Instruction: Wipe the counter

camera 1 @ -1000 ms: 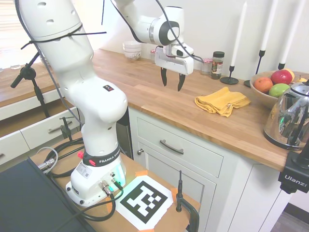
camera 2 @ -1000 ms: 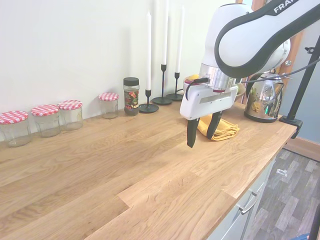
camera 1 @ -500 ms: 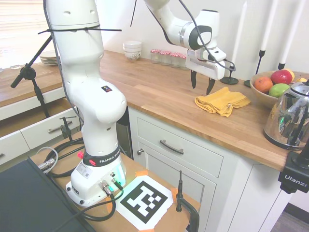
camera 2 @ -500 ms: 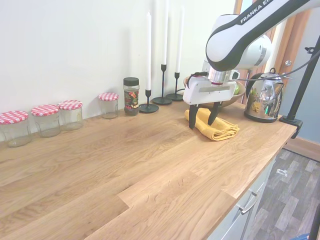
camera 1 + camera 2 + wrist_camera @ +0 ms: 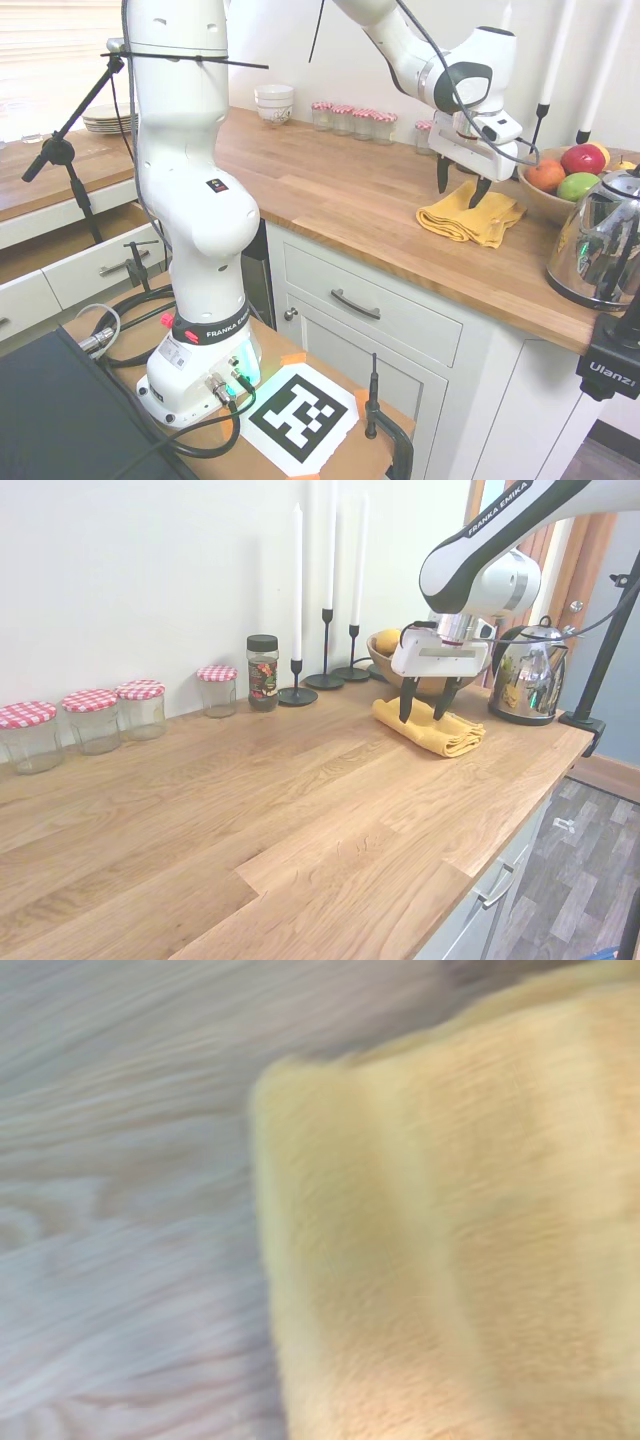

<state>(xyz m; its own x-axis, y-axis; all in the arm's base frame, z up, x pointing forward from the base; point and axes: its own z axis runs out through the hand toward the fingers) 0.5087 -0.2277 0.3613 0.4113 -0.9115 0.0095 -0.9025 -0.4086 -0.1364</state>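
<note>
The gripper (image 5: pixel 461 186), fingers spread, stands over the yellow cloth (image 5: pixel 468 214) beside the fruit bowl (image 5: pixel 546 203); it should pinch a thick fold before wiping the counter (image 5: pixel 330 190).

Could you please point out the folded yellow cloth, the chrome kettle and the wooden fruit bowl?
Folded yellow cloth (image 5: pixel 470 214), first exterior view, middle of its top fold.
Chrome kettle (image 5: pixel 600 250), first exterior view, its shiny body.
Wooden fruit bowl (image 5: pixel 545 200), first exterior view, its outer wall.
</note>
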